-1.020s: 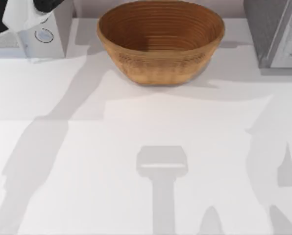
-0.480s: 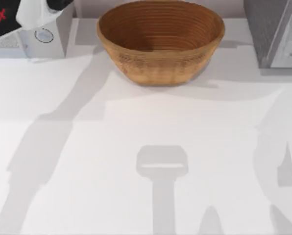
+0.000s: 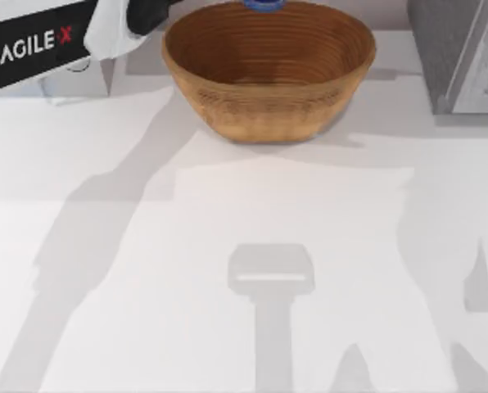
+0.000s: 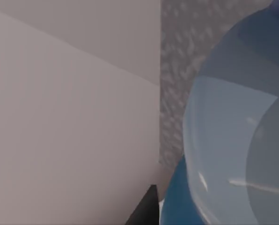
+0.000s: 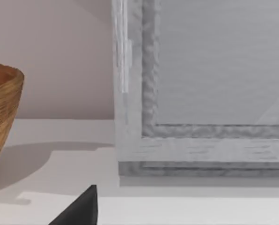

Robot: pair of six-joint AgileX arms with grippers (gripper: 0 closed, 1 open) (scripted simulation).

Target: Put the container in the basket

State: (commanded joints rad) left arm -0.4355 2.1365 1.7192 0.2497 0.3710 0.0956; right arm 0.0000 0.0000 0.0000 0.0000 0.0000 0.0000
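1. My left arm (image 3: 39,45) now reaches farther in from the top view's left corner toward the basket (image 3: 268,78), its black lettered link in sight.
2. The container (image 3: 264,4) now shows its blue cap over the basket's far rim.
3. My arm's shadow on the counter (image 3: 228,213) lies wider.

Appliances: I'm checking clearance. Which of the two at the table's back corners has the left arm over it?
The white one at the back left: the left arm crosses above it. The grey one at the back right has no arm over it.
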